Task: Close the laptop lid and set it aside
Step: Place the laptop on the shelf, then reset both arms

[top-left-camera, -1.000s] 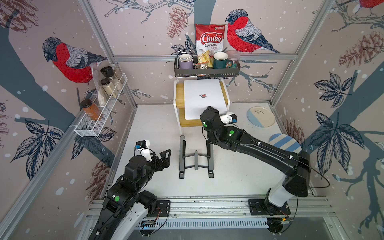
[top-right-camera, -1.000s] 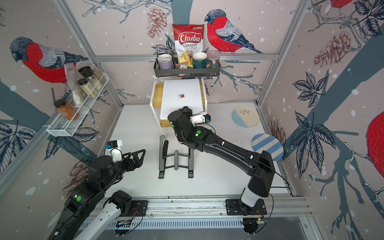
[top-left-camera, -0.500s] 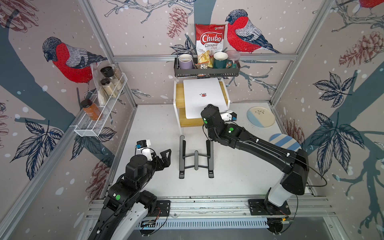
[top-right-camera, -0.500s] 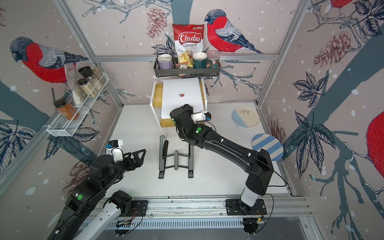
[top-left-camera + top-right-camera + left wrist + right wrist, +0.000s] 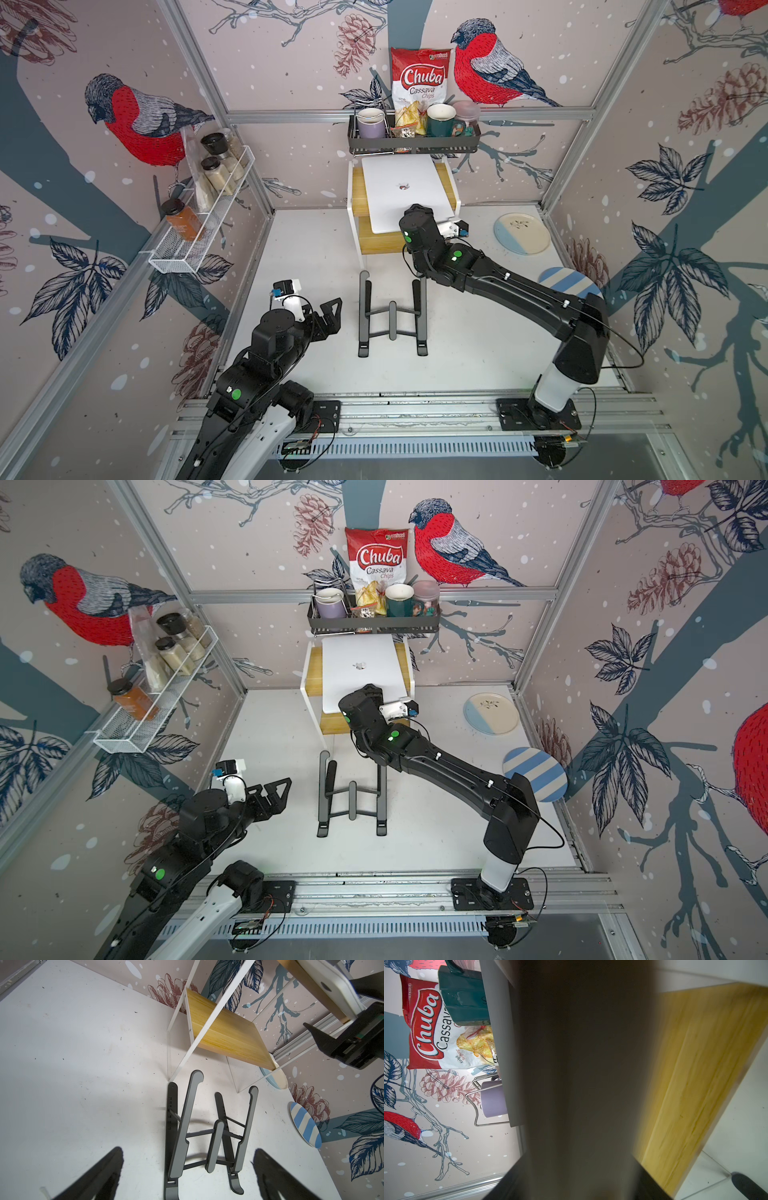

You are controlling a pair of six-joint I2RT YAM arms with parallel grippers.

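Observation:
The laptop (image 5: 399, 191) (image 5: 359, 675) lies closed and flat on the top board of a white-framed wooden shelf (image 5: 356, 195) at the back, its silver-white lid up with the small dark logo showing. My right gripper (image 5: 328, 1002) is at the laptop's near edge, hidden under its own wrist in both top views. In the left wrist view one finger is over the lid and the other hangs well below the board, so it is open. The right wrist view is mostly filled by a dark blurred edge between its fingers. My left gripper (image 5: 328, 313) (image 5: 188, 1150) hovers open and empty at the front left.
A black folding stand (image 5: 392, 316) (image 5: 207, 1132) sits on the table in front of the shelf. Two plates (image 5: 521, 232) (image 5: 569, 282) lie at the right. A black wall basket (image 5: 413, 143) with mugs and a chips bag hangs just above the laptop. A wire spice rack (image 5: 199, 232) juts from the left wall.
My right wrist has crept a little farther back toward the shelf. The laptop has shifted a little back and to the left. The left arm has barely moved.

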